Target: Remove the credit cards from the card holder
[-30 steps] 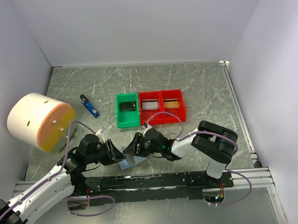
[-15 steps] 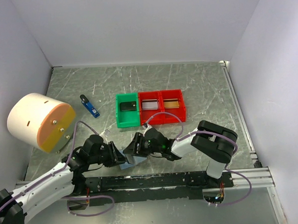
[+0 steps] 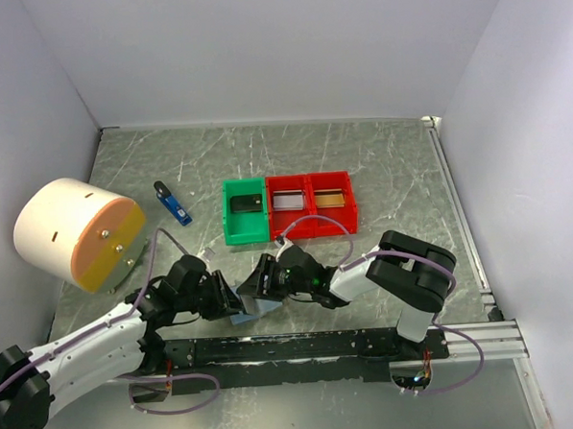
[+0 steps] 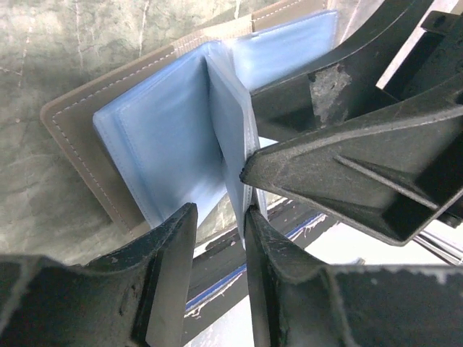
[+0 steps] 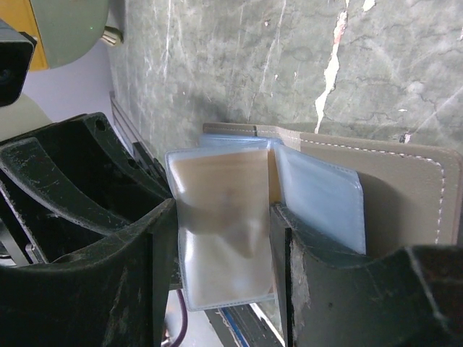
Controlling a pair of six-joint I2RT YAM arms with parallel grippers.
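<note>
The card holder [image 3: 249,315] lies open at the table's near edge, between both grippers. In the left wrist view its grey cover [image 4: 72,144] carries pale blue sleeves [image 4: 166,137], and one leaf [image 4: 233,152] stands upright. My left gripper [image 4: 221,213] is open, and the leaf's edge rests against its right finger [image 4: 271,267]. In the right wrist view my right gripper [image 5: 223,210] is half open, with a clear sleeve [image 5: 221,231] between its fingers. That sleeve looks brownish near the top; whether it holds a credit card I cannot tell.
A green tray [image 3: 246,238] and two joined red trays [image 3: 313,230] stand mid-table, each with a flat card inside. A blue-and-black gadget [image 3: 172,203] lies to their left. A large white and orange cylinder [image 3: 76,233] fills the left side. A black rail [image 3: 303,346] runs below.
My left arm has pushed right, toward the card holder, and its jaws have narrowed a little. The right arm and the card holder have stayed put.
</note>
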